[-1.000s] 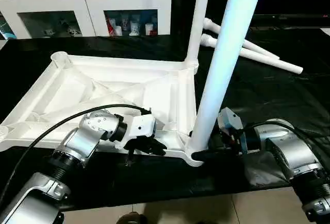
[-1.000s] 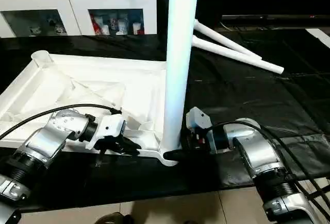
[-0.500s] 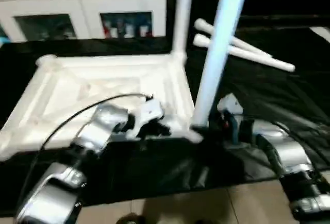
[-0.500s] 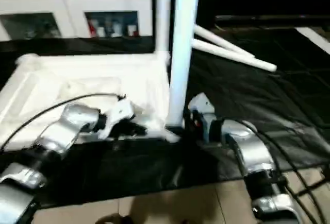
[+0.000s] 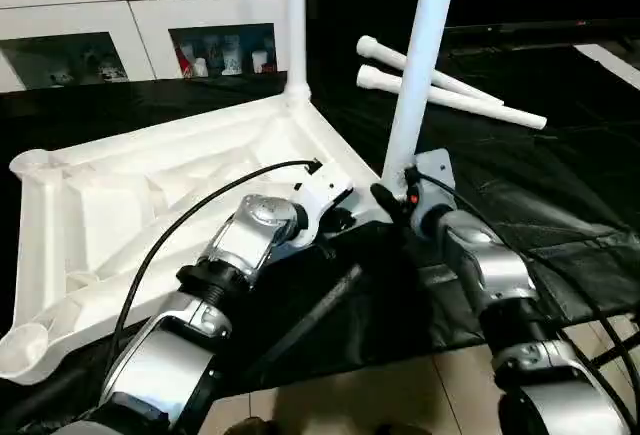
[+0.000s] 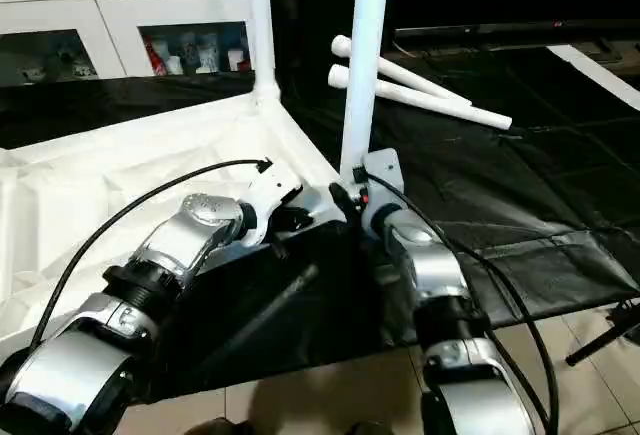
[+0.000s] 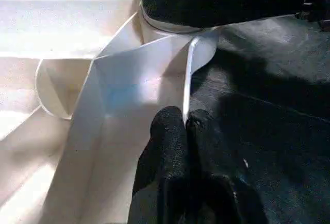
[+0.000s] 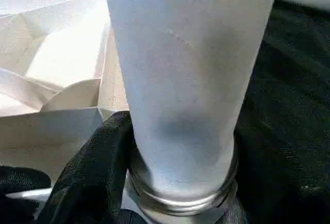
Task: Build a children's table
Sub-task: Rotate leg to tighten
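Two white tapered legs (image 5: 418, 65) are seen standing upright in corner sockets of an upturned white plastic tabletop (image 5: 130, 190), ribbed inside, laid on black sheeting (image 5: 560, 185). Two loose legs (image 5: 450, 95) are laid beyond it. The tabletop's thin rim is pinched by the closed left gripper (image 7: 184, 126). The nearer upright leg's base is clasped by the right gripper (image 5: 390, 200).

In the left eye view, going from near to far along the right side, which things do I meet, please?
Right hand at the base of the standing leg → the two loose legs lying on the black cloth.
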